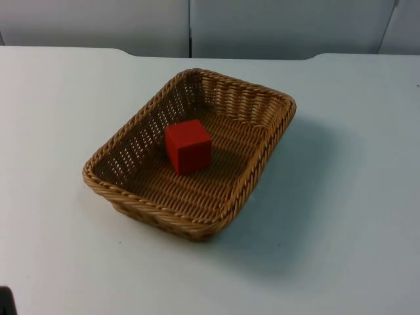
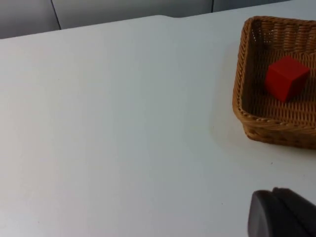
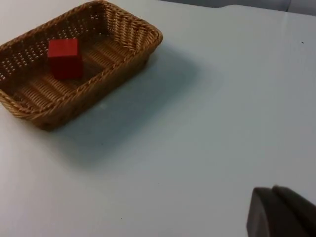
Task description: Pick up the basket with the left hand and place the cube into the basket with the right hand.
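A tan wicker basket (image 1: 151, 204) sits on the white table, near its middle. A red cube (image 1: 188, 146) rests on the basket's floor, close to the centre. In the left wrist view the basket (image 2: 239, 74) and cube (image 2: 286, 78) lie well away from my left gripper (image 2: 281, 215), which hangs over bare table on the basket's left side. In the right wrist view the basket (image 3: 98, 79) with the cube (image 3: 64, 58) lies far from my right gripper (image 3: 279, 212), which is over bare table on the basket's right side. Neither gripper touches anything.
The grey partition wall (image 1: 190, 26) closes the table's far edge. A small dark shape (image 1: 5, 302) sits at the near left corner of the top view. White table top (image 1: 341, 216) surrounds the basket on all sides.
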`<action>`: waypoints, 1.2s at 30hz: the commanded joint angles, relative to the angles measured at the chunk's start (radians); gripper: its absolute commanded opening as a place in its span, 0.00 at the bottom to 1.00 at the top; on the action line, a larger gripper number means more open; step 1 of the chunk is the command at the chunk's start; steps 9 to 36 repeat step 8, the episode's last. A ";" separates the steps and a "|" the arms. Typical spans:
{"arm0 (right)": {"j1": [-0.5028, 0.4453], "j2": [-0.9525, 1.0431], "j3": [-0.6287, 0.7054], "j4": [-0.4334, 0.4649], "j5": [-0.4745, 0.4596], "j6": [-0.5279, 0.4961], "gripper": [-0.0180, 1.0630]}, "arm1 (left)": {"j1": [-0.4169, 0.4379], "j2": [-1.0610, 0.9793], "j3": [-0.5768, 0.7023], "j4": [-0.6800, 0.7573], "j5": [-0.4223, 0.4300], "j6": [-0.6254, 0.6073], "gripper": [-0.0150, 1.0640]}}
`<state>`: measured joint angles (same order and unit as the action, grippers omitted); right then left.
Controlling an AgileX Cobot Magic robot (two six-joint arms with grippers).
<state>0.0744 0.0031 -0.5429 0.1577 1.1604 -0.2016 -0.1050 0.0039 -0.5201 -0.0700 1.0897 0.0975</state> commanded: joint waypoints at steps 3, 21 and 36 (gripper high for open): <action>0.004 -0.003 0.004 -0.007 -0.025 -0.006 0.02 | -0.008 -0.004 0.006 -0.002 -0.012 -0.004 0.01; 0.004 -0.003 0.031 -0.008 -0.068 -0.008 0.02 | -0.008 -0.004 0.006 -0.002 -0.012 -0.004 0.01; 0.004 -0.003 0.031 -0.008 -0.068 -0.008 0.02 | -0.008 -0.004 0.006 -0.002 -0.012 -0.004 0.01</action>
